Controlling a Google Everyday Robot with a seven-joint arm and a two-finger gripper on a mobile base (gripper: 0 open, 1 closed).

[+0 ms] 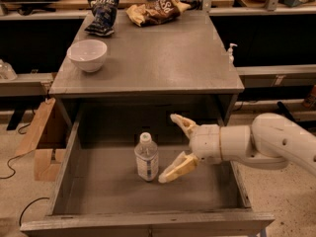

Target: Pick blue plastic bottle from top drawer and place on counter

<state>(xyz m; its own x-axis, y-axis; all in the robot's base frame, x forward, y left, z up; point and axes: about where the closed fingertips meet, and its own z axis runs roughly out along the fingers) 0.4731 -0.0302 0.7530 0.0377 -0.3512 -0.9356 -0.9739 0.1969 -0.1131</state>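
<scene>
**Gripper poised at the bottle, grasp yet to come**

The tan fingers point(177, 168) of the white robot gripper point(168, 148) are spread wide and hold nothing. Just beside them the small clear plastic bottle with white cap and pale blue label point(146, 158) stands upright in the shallow grey top drawer point(98, 184). Grasping, lifting and placing on the flat grey desk point(163, 58) all remain. No lettering on the bottle's label is legible.

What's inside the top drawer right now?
The blue plastic bottle stands upright on the top drawer floor; the gripper is beside it, fingers open. The rear, under the counter, is too dark to see.
</scene>
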